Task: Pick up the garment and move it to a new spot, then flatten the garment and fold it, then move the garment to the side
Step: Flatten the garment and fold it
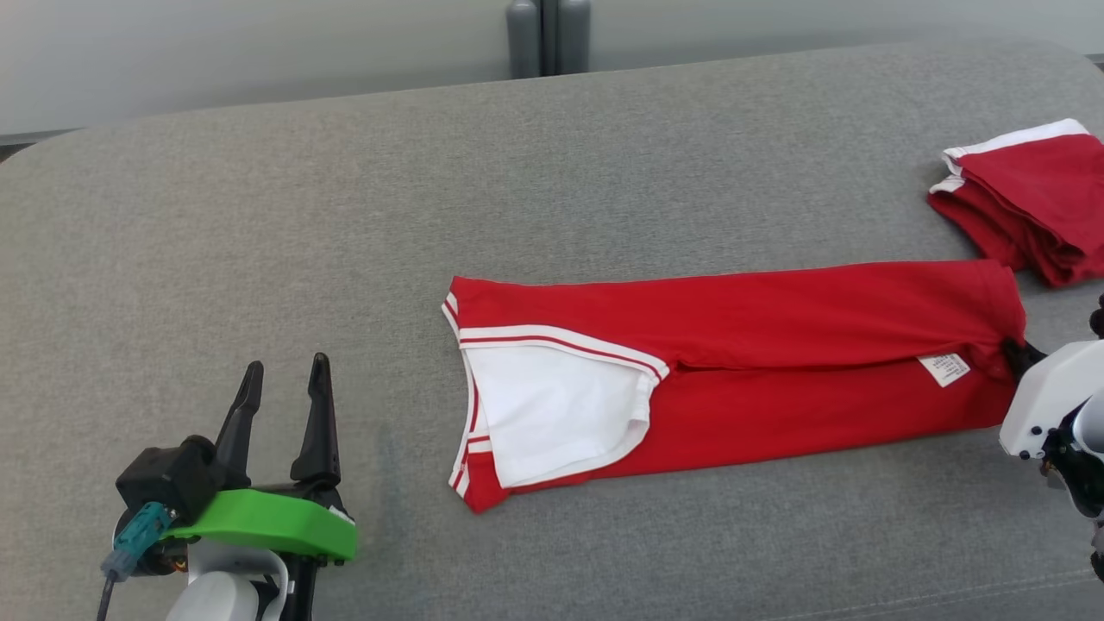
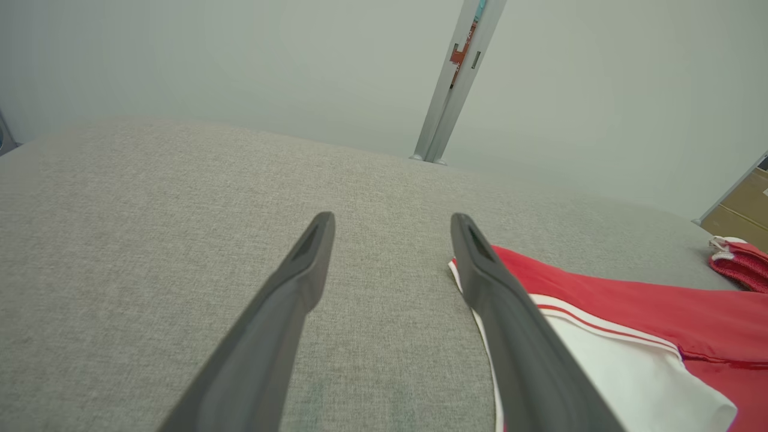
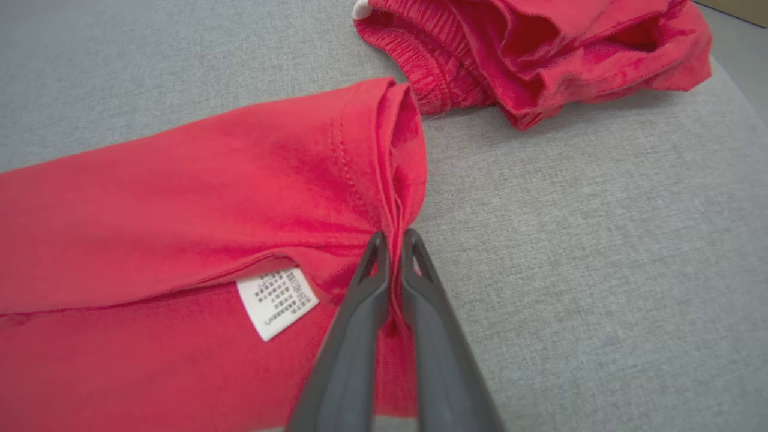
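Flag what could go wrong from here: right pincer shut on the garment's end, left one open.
1. The right pincer pinches only a bunched edge of the garment; layers may slip out on a lift.
2. The left pincer is open, apart from the collar end; a one-sided pull may drag the strip and undo its lengthwise fold.
3. The folded red pile lies near the grip; a swing could knock it.

The right gripper [image 3: 393, 240] pinches the red garment [image 3: 180, 198]'s bunched edge, apparently beside its white label [image 3: 276, 302].
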Motion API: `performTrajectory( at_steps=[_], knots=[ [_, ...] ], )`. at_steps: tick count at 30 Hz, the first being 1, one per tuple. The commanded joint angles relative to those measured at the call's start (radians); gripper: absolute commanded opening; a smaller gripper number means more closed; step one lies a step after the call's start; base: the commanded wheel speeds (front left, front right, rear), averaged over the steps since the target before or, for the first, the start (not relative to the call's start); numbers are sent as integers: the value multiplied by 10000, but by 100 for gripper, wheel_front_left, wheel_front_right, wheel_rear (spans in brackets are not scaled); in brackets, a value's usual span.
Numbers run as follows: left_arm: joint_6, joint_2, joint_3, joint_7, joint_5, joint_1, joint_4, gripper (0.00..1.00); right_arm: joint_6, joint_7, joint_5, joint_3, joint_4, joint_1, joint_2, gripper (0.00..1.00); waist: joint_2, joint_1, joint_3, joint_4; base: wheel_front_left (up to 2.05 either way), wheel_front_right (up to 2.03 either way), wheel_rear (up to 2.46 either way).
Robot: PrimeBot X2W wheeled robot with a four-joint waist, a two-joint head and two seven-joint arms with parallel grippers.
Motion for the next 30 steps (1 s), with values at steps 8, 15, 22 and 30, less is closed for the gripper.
performTrajectory(
  at_steps=[8, 15, 22, 30],
  knots=[
    [-13, -60, -70, -28, 3, -242, 158, 100, -22, 97, 908, -45, -1005, 178, -11, 0, 0, 0, -139, -632, 0, 0, 0],
    [-126, -150, -193, -26, -73, -208, 271, 100, -14, 857, 1644, 529, -3199, 580, 149, 0, 0, 0, -337, -439, 0, 0, 0],
    [-209, -315, -227, -26, -94, -79, 368, 100, -14, 1868, 1798, 1139, -5320, 1062, 581, 0, 0, 0, -579, 127, 0, 0, 0],
    [-331, -493, -210, -28, -20, -102, 459, 100, -14, 2232, 1791, 2354, -5991, 730, 1692, 0, 0, 0, -605, 836, 0, 0, 0]
  ],
)
